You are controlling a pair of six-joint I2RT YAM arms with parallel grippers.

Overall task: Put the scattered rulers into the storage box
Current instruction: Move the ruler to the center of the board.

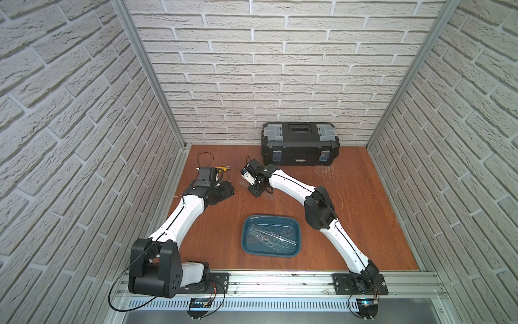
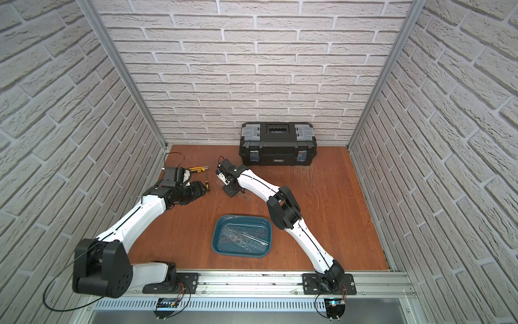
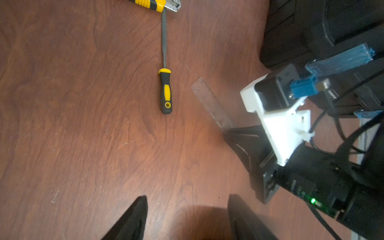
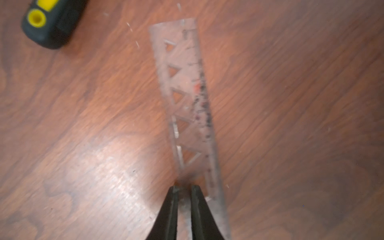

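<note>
A slip is the main risk. The transparent ruler [image 4: 187,93] appears to be pinched only along one long edge, and since it is thin and slick it could be twisted out of the grip or dropped flat onto the wooden table [image 4: 291,104] when raised. Its long free length could also be caught on the rim of the teal storage tray [image 1: 270,216], which sits well nearer than the pick point and already holds other rulers [image 1: 272,238].

The right gripper [image 4: 184,188] is drawn almost fully together, with the ruler's edge between its jaws, just right of the yellow-black screwdriver [image 3: 165,93]. The left gripper [image 3: 188,197] is spread wide and empty, over bare table.
</note>
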